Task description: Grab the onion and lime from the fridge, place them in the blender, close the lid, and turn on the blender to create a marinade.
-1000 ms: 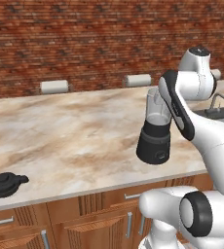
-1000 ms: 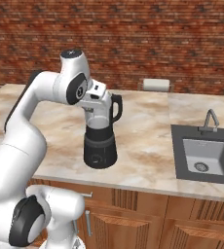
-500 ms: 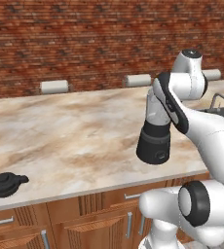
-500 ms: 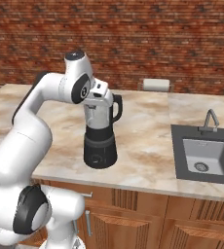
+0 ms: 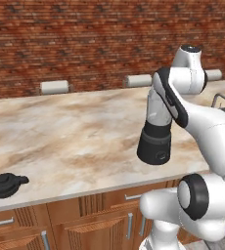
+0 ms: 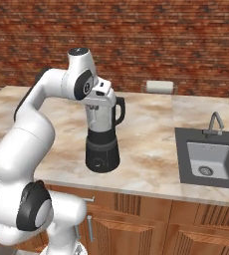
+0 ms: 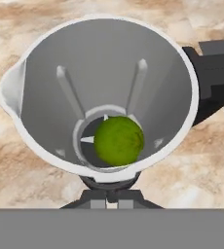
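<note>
The lime (image 7: 119,140) lies at the bottom of the blender (image 6: 102,137) near the table's (image 5: 60,141) front edge; the tool's state cannot be told.

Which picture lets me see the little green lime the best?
The hand view: it looks straight down into the blender jar, where the lime sits at the bottom. From both base views, the arm and jar wall keep me from making it out.

We see the lime (image 7: 119,140) in the blender (image 6: 102,137), at the jar bottom directly below the end effector (image 7: 112,203). The blender stands on the surface (image 5: 70,136); the lid (image 5: 6,185) lies well apart, left, near the front edge.
</note>
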Available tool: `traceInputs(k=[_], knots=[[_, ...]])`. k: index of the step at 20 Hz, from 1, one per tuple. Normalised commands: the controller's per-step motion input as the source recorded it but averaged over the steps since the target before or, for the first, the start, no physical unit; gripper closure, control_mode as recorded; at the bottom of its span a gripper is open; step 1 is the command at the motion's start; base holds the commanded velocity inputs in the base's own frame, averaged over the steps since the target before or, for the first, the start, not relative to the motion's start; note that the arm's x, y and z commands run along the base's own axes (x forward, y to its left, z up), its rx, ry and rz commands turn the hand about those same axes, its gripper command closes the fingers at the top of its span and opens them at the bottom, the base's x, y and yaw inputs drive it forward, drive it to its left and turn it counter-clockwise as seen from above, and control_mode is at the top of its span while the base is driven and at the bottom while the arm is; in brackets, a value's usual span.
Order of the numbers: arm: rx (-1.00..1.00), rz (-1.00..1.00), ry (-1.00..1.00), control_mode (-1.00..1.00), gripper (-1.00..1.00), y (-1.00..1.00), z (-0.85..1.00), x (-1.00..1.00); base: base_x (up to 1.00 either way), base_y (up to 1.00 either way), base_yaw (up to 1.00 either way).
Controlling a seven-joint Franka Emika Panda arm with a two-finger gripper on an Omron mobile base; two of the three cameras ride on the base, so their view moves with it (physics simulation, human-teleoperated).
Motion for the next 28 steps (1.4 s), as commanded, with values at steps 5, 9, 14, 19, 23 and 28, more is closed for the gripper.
traceInputs(k=[5, 9, 14, 19, 23, 28], knots=[[0.0, 0.0, -0.08, -1.0, 1.0, 0.08, 0.31, -0.44, 0.0, 0.0, 0.0], [0.0, 0.0, -0.18, -1.0, 1.0, 0.04, 0.34, -0.87, 0.0, 0.0, 0.0], [0.0, 0.0, -0.16, -1.0, 1.0, 0.07, 0.19, -1.0, 0.0, 0.0, 0.0], [0.0, 0.0, -0.03, -1.0, 1.0, 0.35, -0.01, -0.84, 0.0, 0.0, 0.0], [0.0, 0.0, 0.0, -1.0, 1.0, 0.37, -0.06, -0.53, 0.0, 0.0, 0.0], [0.0, 0.0, 0.04, -1.0, 1.0, 0.04, 0.08, -0.12, 0.0, 0.0, 0.0]])
